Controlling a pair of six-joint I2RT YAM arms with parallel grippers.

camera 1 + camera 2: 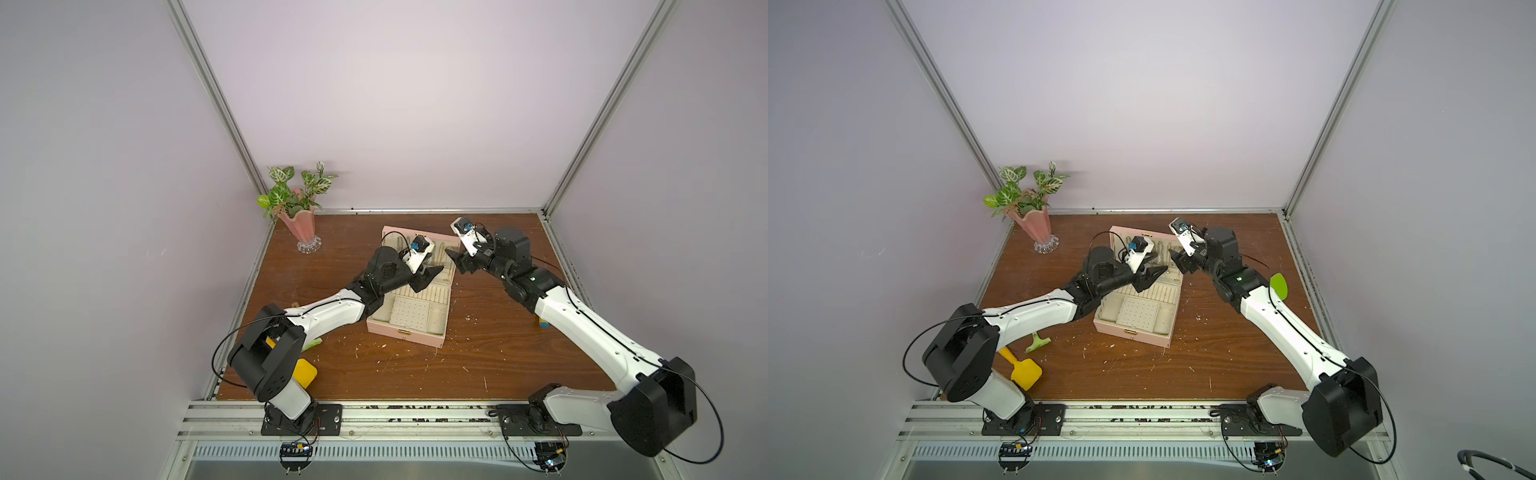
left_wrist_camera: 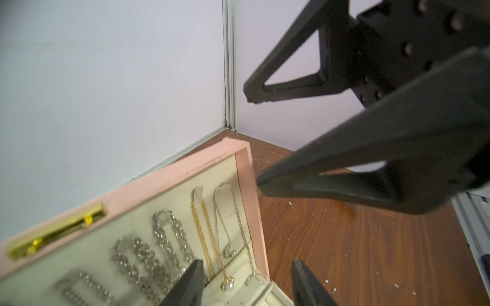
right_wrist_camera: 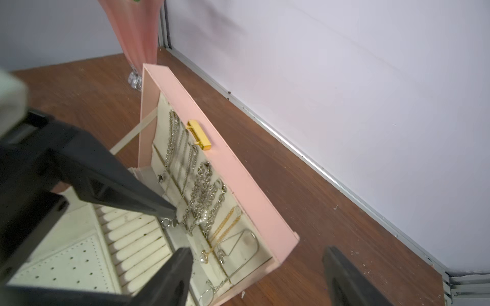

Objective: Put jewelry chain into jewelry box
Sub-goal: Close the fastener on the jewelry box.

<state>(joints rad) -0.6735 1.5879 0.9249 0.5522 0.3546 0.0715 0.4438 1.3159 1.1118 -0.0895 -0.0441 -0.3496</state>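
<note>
The pink jewelry box [image 1: 405, 336] [image 1: 1128, 335] lies open mid-table with its lid [image 3: 233, 172] standing up. On the lid's cream lining hang chunky silver chains [image 2: 164, 238], a gold chain [image 2: 205, 238] and, at the end nearest the lid's side wall, the thin pale jewelry chain [image 2: 222, 186] [image 3: 256, 245], looped over a hook. My left gripper [image 1: 428, 276] [image 2: 246, 267] is open just in front of that end of the lid, holding nothing. Facing it from the other side, my right gripper [image 1: 455, 257] [image 3: 257, 251] is also open and empty.
A pink fluted vase [image 1: 300, 226] with a leafy plant stands at the back left corner. A yellow tool [image 1: 1025, 372] and a green one [image 1: 1038, 343] lie under my left arm. A green piece [image 1: 1278, 286] sits beside my right arm. The back wall is close behind the lid.
</note>
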